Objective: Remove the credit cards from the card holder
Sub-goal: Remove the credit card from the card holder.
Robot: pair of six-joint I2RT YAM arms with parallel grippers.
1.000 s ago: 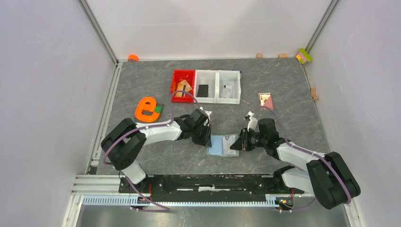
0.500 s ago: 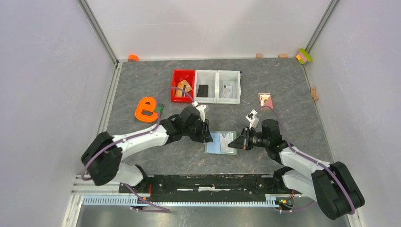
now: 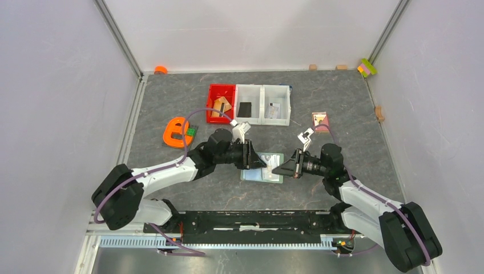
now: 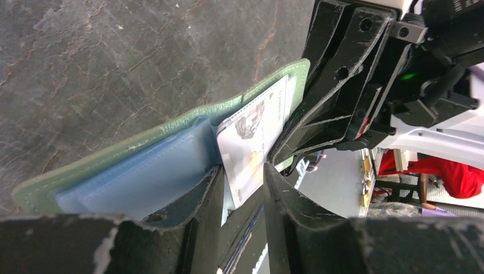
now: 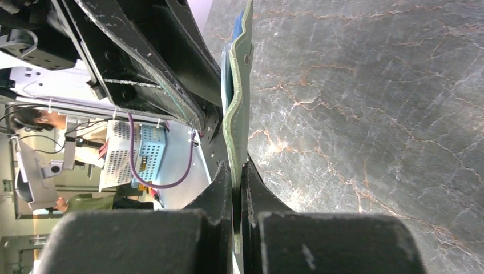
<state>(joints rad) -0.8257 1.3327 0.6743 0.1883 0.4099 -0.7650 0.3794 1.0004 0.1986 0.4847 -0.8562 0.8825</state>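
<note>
Pinching the card holder [image 3: 258,176] above grey marbled table [image 3: 171,97], right claw [image 3: 277,169] is closed; left claw [image 3: 262,163] stands parted.

Bright, even light — soft-blurred near foreground

The card holder [image 5: 237,137] looks to me like sage-green leather-like material, matt and finely grained. Its blue inner pocket [image 4: 142,177] is smooth plastic with a soft sheen. The credit card [image 4: 254,142] is glossy white printed plastic. My left gripper [image 4: 241,171] is matt black plastic, scuffed pale at the edges. The table [image 4: 114,57] looks like matt, dark, veined stone.
</note>
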